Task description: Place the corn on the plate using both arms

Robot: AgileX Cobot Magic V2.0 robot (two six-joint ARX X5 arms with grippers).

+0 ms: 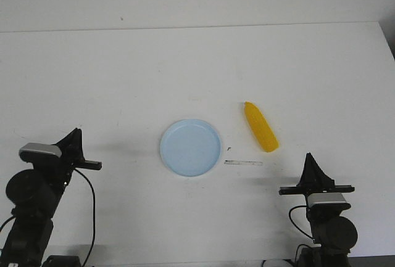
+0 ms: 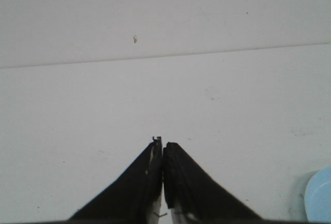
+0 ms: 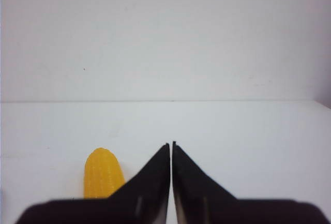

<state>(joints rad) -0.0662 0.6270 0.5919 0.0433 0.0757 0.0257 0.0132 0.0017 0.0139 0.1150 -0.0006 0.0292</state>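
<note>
Corn (image 1: 261, 135) lies on counter (image 1: 123, 76), right of plate (image 1: 191, 147), apart. Left hand (image 2: 163, 146) and right hand (image 3: 171, 145) far apart, each shut, empty.

both arms (image 1: 37, 205) are looking all black, pointed grippers (image 1: 75, 134) tapering to tips, grey-silver camera blocks (image 1: 41, 151) sitting on top, black cables (image 1: 91, 217) looping off round bases.

Bright, even overhead light; soft faint shadows; wrist views slightly blurred, mild grain.
</note>
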